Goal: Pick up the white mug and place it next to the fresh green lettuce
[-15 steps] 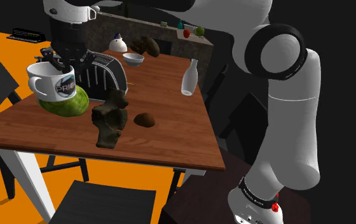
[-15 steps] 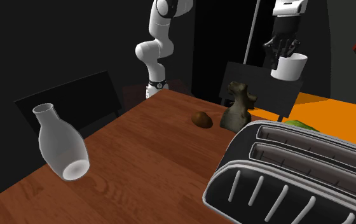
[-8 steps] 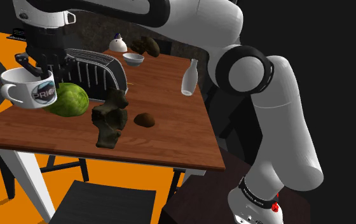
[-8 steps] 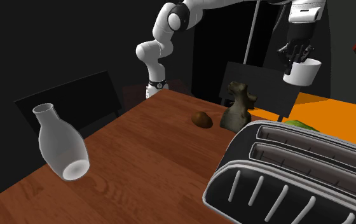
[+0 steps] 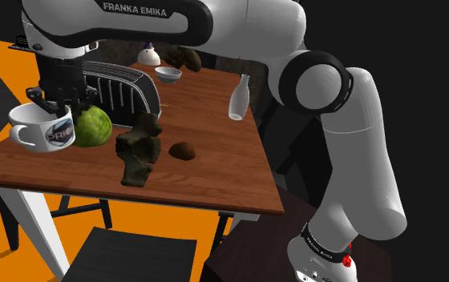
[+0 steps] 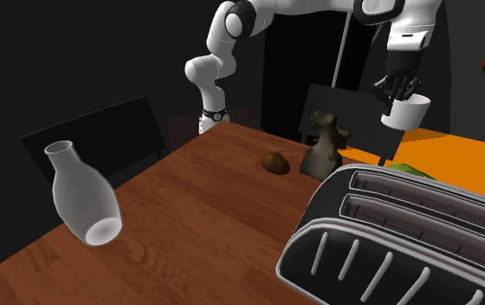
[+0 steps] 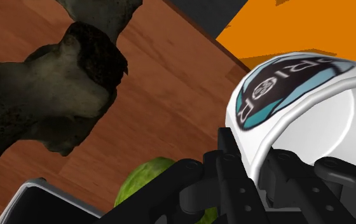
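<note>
The white mug [image 5: 42, 128] hangs upright over the worktop's [image 5: 207, 164] edge at the shoulder view's left, just beside the green lettuce [image 5: 93, 126]. The pincer [image 5: 57, 100] is clamped on its rim, one finger inside the cup and one outside. Farther back stand a white bowl [image 5: 167, 74] and an upright white bottle [image 5: 238, 98]; what they contain cannot be made out.

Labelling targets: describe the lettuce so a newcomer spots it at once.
Find the wooden table, then the toaster at the shoulder view's left. In front of it sits the lettuce, between mug and dark figurine: the only round green thing.
</note>
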`<action>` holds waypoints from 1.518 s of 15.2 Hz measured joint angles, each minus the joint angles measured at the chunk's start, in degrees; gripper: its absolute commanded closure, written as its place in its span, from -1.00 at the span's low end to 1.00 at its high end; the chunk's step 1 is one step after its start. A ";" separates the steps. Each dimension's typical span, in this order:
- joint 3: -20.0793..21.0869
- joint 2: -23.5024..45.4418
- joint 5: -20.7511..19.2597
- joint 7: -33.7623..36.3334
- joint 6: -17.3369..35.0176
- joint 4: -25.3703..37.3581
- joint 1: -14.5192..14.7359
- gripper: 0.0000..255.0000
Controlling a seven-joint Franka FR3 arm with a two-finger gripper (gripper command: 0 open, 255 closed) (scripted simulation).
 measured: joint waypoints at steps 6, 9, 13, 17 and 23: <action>0.01 -0.64 -0.03 0.53 4.99 -5.69 -0.47 1.00; -0.03 -0.83 -0.07 0.66 7.33 -8.22 -0.78 1.00; -0.12 -0.63 -0.22 0.93 10.36 -11.10 -0.98 1.00; -0.27 0.09 -0.47 1.15 13.13 -13.16 -1.09 1.00; -0.51 0.89 -0.84 1.46 17.13 -16.42 -1.32 1.00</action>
